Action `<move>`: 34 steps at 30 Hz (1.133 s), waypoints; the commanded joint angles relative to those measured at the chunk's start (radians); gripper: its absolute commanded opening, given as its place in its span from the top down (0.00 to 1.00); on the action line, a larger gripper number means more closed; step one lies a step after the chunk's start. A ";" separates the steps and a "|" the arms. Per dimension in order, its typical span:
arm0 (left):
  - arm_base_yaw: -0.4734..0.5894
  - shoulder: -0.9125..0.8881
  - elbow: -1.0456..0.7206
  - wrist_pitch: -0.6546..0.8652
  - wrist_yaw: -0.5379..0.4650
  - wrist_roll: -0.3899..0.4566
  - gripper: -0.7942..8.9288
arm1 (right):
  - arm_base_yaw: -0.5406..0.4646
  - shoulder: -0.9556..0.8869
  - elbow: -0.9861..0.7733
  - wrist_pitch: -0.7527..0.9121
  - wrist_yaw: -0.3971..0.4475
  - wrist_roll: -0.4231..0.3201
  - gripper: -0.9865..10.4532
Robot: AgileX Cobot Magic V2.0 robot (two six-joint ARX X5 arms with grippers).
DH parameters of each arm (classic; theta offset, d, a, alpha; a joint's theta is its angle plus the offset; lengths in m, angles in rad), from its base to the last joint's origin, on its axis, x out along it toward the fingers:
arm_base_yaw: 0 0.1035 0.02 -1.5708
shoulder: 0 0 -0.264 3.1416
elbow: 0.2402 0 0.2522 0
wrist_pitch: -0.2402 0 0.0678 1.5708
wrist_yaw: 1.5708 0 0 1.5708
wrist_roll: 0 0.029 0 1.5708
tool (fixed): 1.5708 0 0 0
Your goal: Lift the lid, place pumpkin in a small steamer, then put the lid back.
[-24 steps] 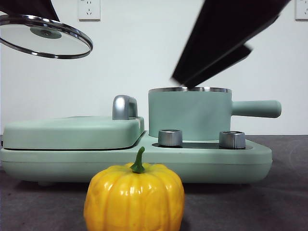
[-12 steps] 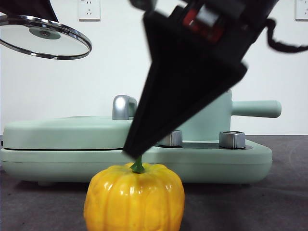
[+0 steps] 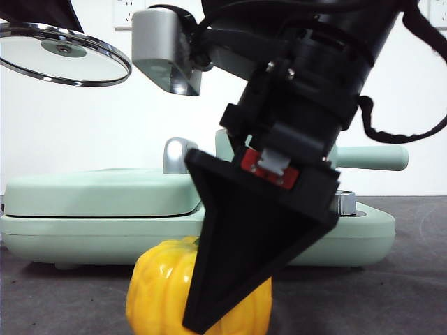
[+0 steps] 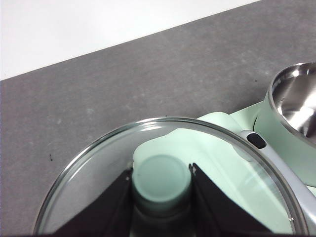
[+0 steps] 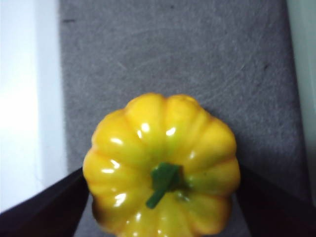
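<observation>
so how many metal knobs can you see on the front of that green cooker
1 in the front view now: a knob at the cooker base's right end, peeking past the right gripper. The gripper covers the middle, so another may be hidden.

One dark grey table surface (image 3: pixel 412 293), finely textured, was seen in all three views. One wide mint-green appliance base (image 3: pixel 84 234) was set on it. One flat mint-green griddle cover (image 3: pixel 98 192) was laid over the base's left section, with a curved steel handle (image 3: pixel 174 155) standing at its inner end. One steel control knob (image 3: pixel 343 201) was partly seen at the base's right section. One white wall (image 3: pixel 84 125) was seen behind the table. Two white wall sockets were mounted high on it, one (image 3: pixel 123 12) at upper left, one (image 3: pixel 438 14) cut by the upper right edge.
</observation>
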 commanded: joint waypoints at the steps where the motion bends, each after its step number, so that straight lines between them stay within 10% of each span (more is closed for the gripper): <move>1: -0.001 0.000 0.020 0.027 0.003 0.005 0.91 | 0.010 -0.021 0.016 -0.030 -0.006 0.074 0.60; 20: -0.001 0.000 0.020 0.027 0.003 0.006 0.91 | -0.196 -0.262 0.365 -0.684 0.109 0.467 0.60; 34: -0.001 0.001 0.020 0.028 0.004 0.006 0.91 | -0.435 0.136 0.946 -0.793 0.105 0.354 0.60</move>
